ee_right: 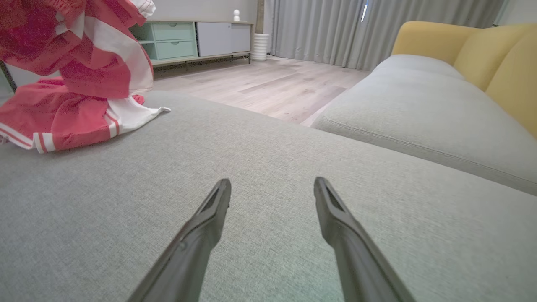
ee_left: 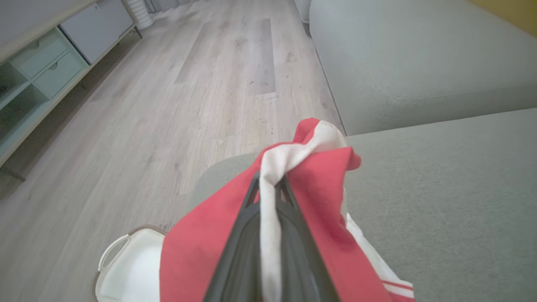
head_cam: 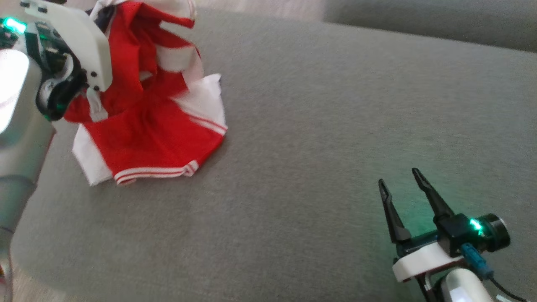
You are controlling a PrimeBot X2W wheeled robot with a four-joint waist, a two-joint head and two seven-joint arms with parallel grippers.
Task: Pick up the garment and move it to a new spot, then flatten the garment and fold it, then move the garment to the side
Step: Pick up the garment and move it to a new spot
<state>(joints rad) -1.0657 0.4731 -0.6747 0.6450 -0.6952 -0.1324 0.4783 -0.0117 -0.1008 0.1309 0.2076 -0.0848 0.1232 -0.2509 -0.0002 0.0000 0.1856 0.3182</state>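
The left tool (ee_left: pixel 270 179) is clamped on a white band of the red-and-white garment (head_cam: pixel 151 138). The cloth is pinched between its fingers and drapes down both sides of them. Holding it by one edge likely serves to lift it off the sofa cushion (head_cam: pixel 319 126) for carrying. The garment's lower part rests on the cushion beneath that tool. The right tool (head_cam: pixel 398 176) is empty, its fingers apart, and the garment lies well away, ahead of it and to its left.

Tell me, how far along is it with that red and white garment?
Done: the left gripper is shut on the garment, its top lifted. In hand: the pickup; the hem rests on the grey cushion. Left: moving, flattening, folding, setting aside. The right gripper is open.
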